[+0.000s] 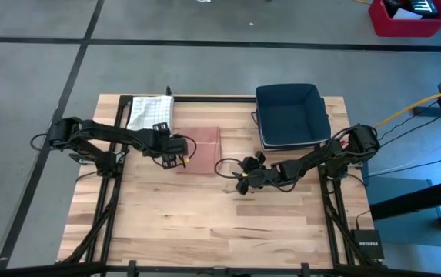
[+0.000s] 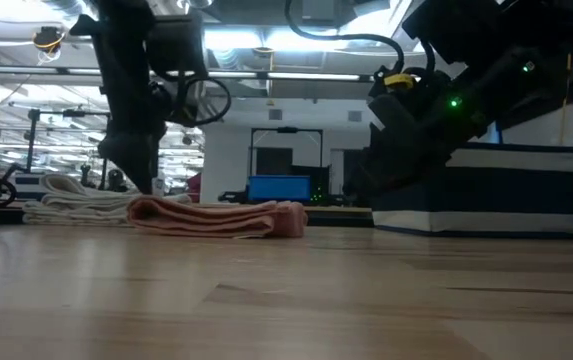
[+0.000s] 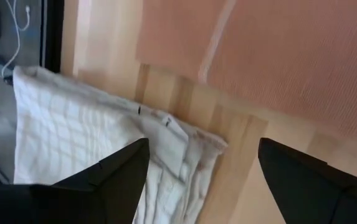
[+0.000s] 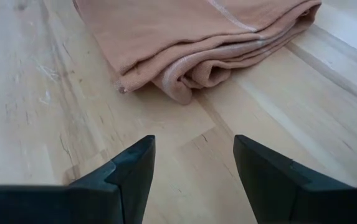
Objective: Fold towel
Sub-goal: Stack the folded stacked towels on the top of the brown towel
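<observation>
While both arms reach in over the wooden table, the pink towel lies folded flat near the table's centre, toward the far half. In the low view the towel shows as a low stack of several layers resting on the wood. In the right wrist view its layered folded edge faces the camera, with a pale stripe running across the top layer.

The left gripper sits at the towel's left edge, over the boundary between cloth and bare table. Its fingers stand wide apart and hold nothing; the left wrist view shows the pink towel and the white checked cloth beyond them.

The right gripper sits over bare wood just to the right of the towel's near right corner, apart from the cloth. Its fingers are also spread wide and empty, with bare wood between them and the towel ahead.

A white checked cloth lies folded at the table's far left edge, near the pink towel but separated from it by a strip of wood. A dark blue bin stands at the far right of the table.
</observation>
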You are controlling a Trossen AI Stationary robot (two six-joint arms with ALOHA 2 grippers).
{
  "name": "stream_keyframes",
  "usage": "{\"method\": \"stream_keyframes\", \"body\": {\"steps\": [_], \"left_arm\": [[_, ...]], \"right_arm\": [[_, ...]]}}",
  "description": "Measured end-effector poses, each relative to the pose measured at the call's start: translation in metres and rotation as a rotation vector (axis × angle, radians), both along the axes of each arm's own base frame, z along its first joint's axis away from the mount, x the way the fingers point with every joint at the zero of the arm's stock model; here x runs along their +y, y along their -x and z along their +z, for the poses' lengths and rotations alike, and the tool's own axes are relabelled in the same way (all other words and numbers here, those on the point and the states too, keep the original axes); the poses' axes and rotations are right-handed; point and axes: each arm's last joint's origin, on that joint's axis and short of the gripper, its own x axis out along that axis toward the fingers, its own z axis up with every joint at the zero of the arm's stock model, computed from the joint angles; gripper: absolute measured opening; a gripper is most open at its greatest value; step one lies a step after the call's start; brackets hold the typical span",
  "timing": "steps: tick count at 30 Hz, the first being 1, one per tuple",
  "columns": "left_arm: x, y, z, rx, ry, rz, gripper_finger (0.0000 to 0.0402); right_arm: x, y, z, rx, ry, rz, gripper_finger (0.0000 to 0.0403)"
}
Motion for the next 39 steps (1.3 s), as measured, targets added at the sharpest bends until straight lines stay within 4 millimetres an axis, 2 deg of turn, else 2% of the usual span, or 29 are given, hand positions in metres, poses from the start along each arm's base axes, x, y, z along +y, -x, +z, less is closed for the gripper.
{"method": "stream_keyframes", "body": {"steps": [5, 12, 16, 23, 39], "left_arm": [[0.000, 0.007, 0.000, 0.062, 0.003, 0.029, 0.0307], [-0.001, 0.011, 0.000, 0.077, -0.042, 0.079, 0.0393], [0.001, 0.015, -0.002, 0.084, -0.074, 0.122, 0.0391], [0.000, 0.025, -0.021, 0.123, -0.063, 0.101, 0.0398], [0.015, 0.024, -0.031, 0.157, -0.026, 0.135, 0.0398]], "right_arm": [[0.000, 0.000, 0.000, -0.006, -0.007, 0.005, 0.0221], [0.000, -0.001, 0.001, -0.010, -0.008, 0.005, 0.0221], [0.001, -0.001, 0.001, -0.010, -0.015, 0.008, 0.0221], [0.001, -0.001, 0.000, -0.008, -0.021, 0.014, 0.0221], [0.001, 0.000, 0.000, -0.001, -0.023, 0.014, 0.0221]]}}
